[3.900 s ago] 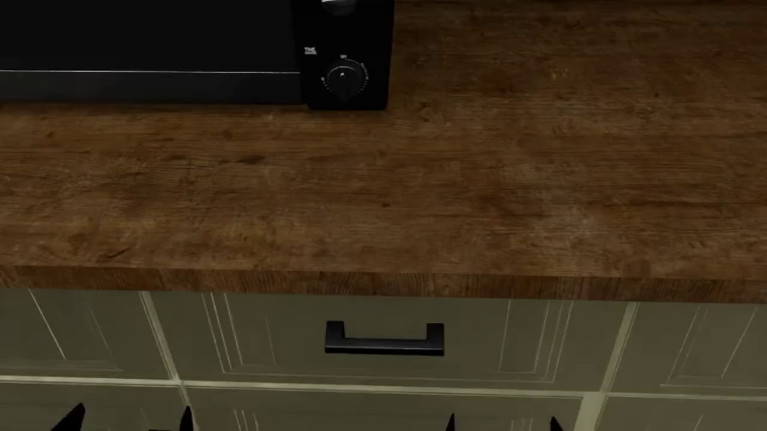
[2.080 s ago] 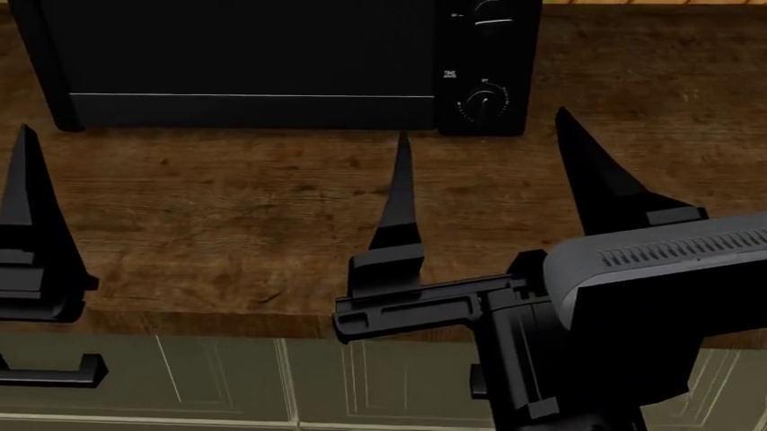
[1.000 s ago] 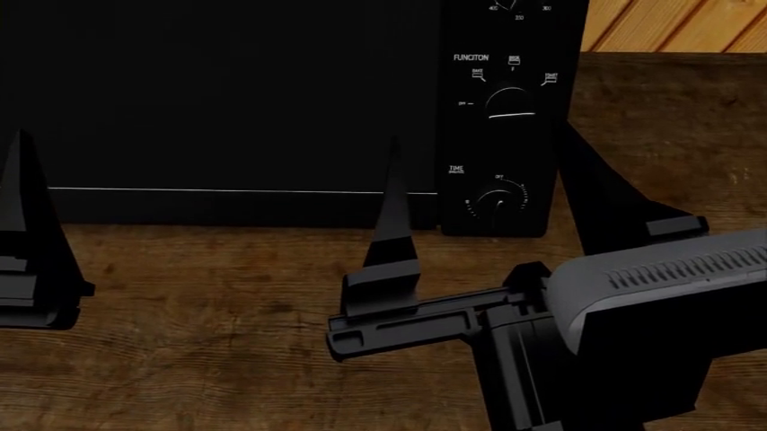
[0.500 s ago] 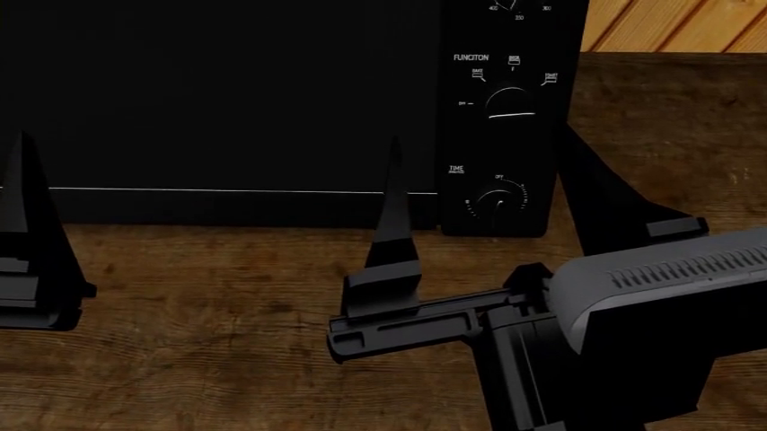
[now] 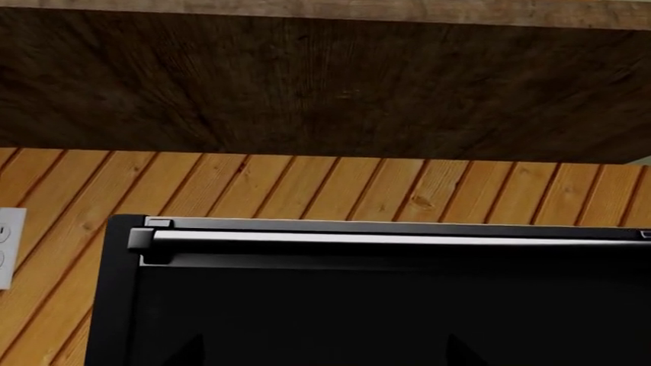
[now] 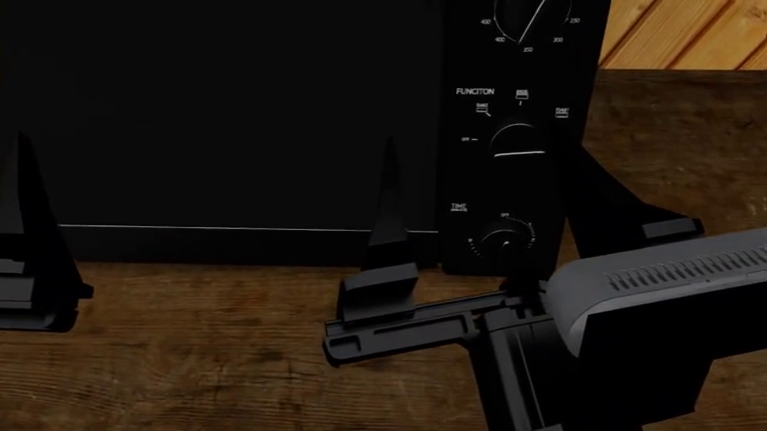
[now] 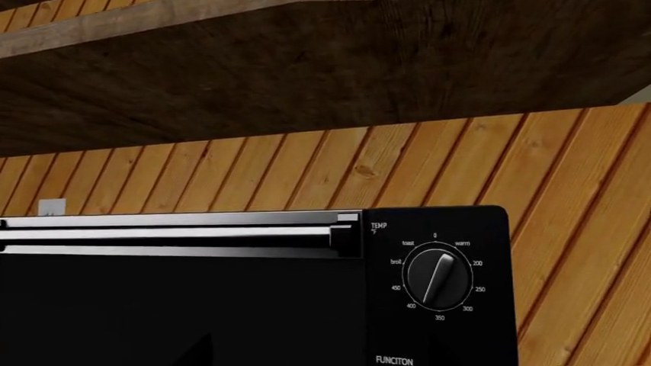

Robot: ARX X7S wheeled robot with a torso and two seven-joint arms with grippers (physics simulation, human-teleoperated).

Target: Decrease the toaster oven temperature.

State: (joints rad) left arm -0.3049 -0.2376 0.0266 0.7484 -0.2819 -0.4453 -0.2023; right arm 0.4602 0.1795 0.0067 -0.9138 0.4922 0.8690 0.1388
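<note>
The toaster oven (image 6: 228,117) is a large black box with a dark glass door on the wooden counter. Its side panel carries the temperature knob (image 6: 527,13) at the top edge of the head view, the FUNCTION knob (image 6: 518,144) and the TIME knob (image 6: 504,242). My right gripper (image 6: 480,153) is open and empty, its fingers standing in front of the panel's lower knobs, apart from them. The right wrist view shows the temperature knob (image 7: 435,276), its pointer between 350 and 400. My left gripper (image 5: 322,352) is open and empty before the oven door (image 5: 386,313).
The wooden counter (image 6: 180,359) runs in front of the oven. A slatted wood wall (image 7: 569,229) stands behind it, with a dark wood cabinet underside (image 7: 305,69) overhead. A white wall outlet (image 5: 5,248) is beside the oven. The oven's silver door handle (image 5: 386,239) runs along the top.
The head view has tilted up: the oven sits lower in the picture and the temperature knob's lower part has come into view. Both grippers stay open in much the same place.
</note>
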